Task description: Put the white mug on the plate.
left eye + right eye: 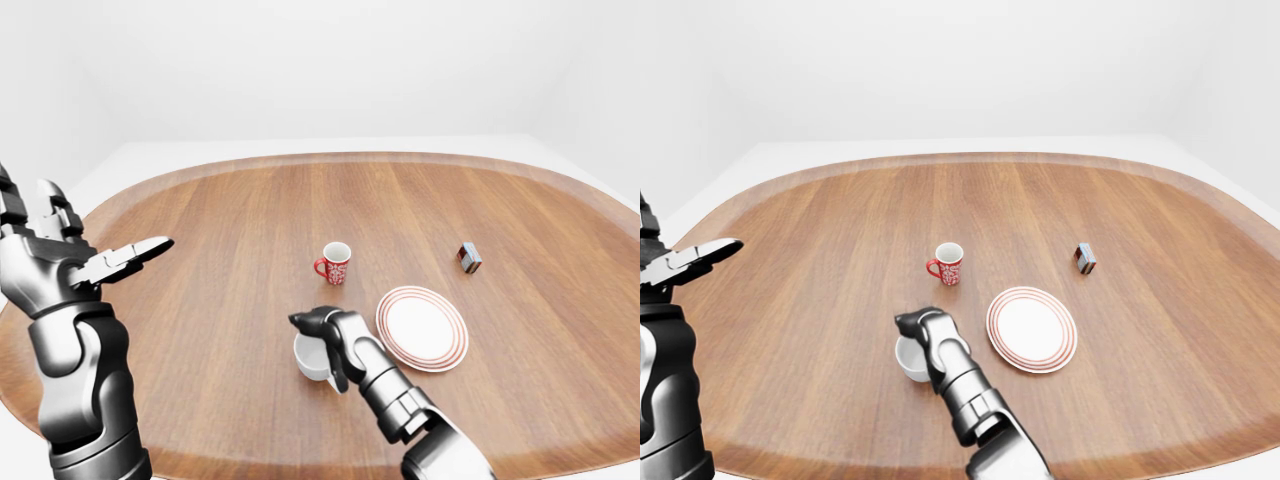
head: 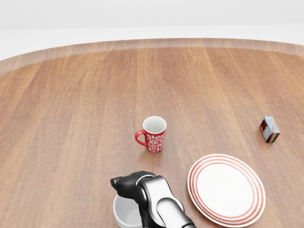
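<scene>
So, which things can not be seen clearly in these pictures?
- White mug: the right hand and forearm cover its right side in every view, so a handle and the finger contact cannot be made out; the bottom edge cuts it in the head view.
- Small box: its print is too small to read.
- Left hand: absent from the head view, cut by the left edge in the right-eye view.

Light bright, even, diffuse across all three views; no single source you can pick out. White backdrop near blown out, wall and floor barely separable. Shadows faint, soft: thin dark rim under red mug point(image 2: 154, 134) and plate point(image 2: 226, 188). Wooden surface point(image 1: 250, 230) shows dull sheen, no hard glare. Soft highlights on your metallic forearms. Render sharp throughout, no blur. Eye views wide-angle, surface edge straight.
</scene>
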`<state>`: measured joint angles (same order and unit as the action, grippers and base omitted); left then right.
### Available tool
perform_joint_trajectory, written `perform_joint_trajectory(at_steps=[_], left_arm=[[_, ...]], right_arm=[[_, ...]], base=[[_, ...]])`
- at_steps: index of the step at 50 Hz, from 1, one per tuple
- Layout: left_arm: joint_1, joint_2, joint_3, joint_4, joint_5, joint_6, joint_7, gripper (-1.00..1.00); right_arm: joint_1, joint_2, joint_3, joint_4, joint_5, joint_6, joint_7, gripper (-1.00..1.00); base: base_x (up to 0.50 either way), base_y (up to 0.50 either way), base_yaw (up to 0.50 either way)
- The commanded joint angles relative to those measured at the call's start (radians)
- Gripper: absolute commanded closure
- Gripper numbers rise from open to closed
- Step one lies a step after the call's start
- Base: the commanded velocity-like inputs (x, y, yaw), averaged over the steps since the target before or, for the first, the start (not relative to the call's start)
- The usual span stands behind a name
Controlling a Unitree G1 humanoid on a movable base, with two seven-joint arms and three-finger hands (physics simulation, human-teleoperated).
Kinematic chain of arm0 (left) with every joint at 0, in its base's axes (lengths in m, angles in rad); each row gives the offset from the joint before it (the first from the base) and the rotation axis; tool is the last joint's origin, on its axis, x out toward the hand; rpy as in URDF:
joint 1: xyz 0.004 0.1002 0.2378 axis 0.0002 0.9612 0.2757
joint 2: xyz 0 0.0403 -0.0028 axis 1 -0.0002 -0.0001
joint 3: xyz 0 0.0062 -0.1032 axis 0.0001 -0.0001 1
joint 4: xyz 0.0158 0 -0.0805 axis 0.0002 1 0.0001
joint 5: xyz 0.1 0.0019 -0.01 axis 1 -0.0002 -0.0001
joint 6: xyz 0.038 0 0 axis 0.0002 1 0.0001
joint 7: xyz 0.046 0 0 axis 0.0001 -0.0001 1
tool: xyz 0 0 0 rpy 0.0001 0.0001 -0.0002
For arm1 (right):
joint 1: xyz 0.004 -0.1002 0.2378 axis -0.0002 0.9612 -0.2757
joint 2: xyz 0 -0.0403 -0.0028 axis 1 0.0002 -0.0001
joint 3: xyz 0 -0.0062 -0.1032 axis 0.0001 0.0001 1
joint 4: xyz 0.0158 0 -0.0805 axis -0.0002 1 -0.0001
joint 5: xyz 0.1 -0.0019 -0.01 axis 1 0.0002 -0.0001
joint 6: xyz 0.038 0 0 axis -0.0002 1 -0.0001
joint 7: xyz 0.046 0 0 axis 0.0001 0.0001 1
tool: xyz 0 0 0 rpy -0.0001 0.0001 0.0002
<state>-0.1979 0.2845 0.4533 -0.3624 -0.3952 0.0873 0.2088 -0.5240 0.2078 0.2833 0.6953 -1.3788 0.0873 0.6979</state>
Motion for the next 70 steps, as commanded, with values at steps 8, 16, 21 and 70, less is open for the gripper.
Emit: perform_joint_trajectory(at_steps=[8,16,21,70], left_arm=[[-0.001,-0.001,-0.002,0.007,0.003,0.0,-0.001,-1.0],[-0.001,-0.001,-0.004,0.008,0.003,0.0,-0.001,-1.0],[-0.001,-0.001,-0.003,0.007,0.002,0.0,0.0,-1.0],[-0.002,-0.004,-0.008,0.005,0.012,0.0,-0.001,-1.0]], right_arm=[[0.001,0.003,0.003,0.001,0.009,0.0,0.0,1.0],[0.009,-0.001,0.004,-0.017,0.009,0.0,0.0,1.0],[0.0,-0.009,-0.002,-0.03,0.007,0.0,0.0,1.0],[-0.455,-0.496,-0.275,0.338,0.264,0.0,0.0,1.0]], base=[[0.0,0.0,0.0],[0.0,0.0,0.0],[0.0,0.0,0.0],[0.0,0.0,0.0]])
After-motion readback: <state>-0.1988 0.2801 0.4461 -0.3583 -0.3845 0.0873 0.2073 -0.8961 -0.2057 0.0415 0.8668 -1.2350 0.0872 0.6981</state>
